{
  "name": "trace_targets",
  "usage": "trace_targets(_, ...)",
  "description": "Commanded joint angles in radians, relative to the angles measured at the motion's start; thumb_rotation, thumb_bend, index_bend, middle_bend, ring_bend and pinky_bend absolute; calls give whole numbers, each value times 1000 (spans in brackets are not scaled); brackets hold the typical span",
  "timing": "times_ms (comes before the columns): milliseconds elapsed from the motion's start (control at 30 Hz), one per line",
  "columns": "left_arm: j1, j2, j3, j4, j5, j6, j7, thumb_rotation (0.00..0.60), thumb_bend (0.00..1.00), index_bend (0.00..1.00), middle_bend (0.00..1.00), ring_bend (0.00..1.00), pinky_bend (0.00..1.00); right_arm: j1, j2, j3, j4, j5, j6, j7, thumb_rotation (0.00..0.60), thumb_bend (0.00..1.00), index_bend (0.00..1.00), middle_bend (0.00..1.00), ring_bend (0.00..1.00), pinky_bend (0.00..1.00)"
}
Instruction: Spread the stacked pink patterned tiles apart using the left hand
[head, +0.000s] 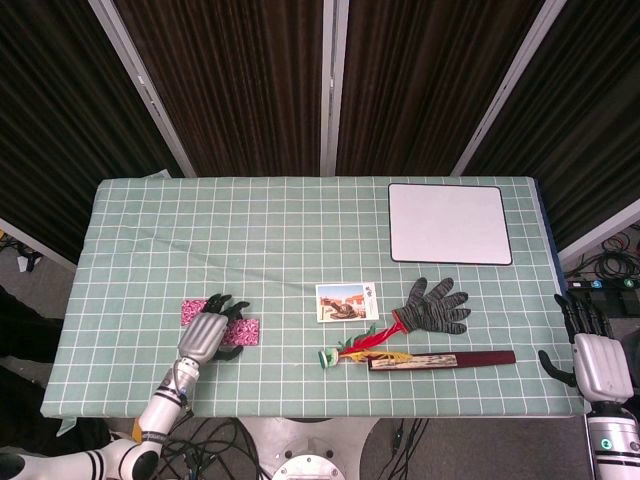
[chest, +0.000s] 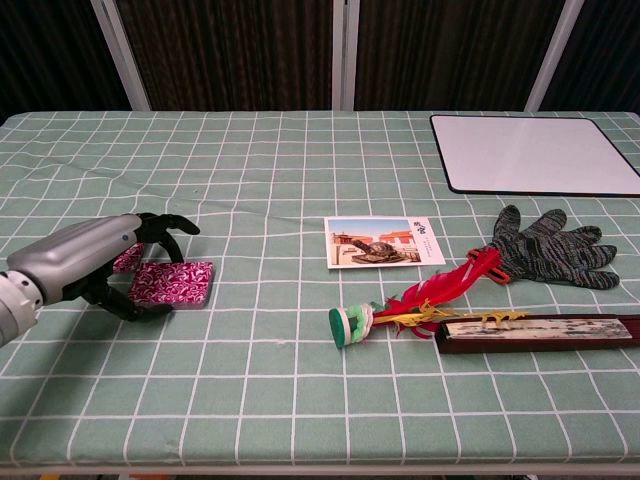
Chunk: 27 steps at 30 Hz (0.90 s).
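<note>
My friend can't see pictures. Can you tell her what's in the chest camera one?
A silver robot left hand with black fingers rests over pink patterned tiles on a green checked tablecloth. To the right lie a postcard, a red feather shuttlecock, a grey glove, a long dark box and a whiteboard.

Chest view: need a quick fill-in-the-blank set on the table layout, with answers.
1. The left hand is over the pink ____ tiles.
2. The grey glove lies nearer the robot than the ____ board.
3. The postcard lies to the ____ of the glove.
4. The red feathers end in a ____ base.

Answers: patterned; white; left; green
</note>
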Motion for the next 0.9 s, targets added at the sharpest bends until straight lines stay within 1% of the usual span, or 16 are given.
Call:
trace_targets(33,1,-1,-1,2,-1,1,-2,600,253,169,337,52,56,0,-1,0,1,0,-1,1,600,228,0,0,0,0)
trace_targets(900,4,3,-4,-5,6,14,-12,600,274,186,381,62,56,2,-3,1,7,5,-7,3,600,228,0,0,0,0)
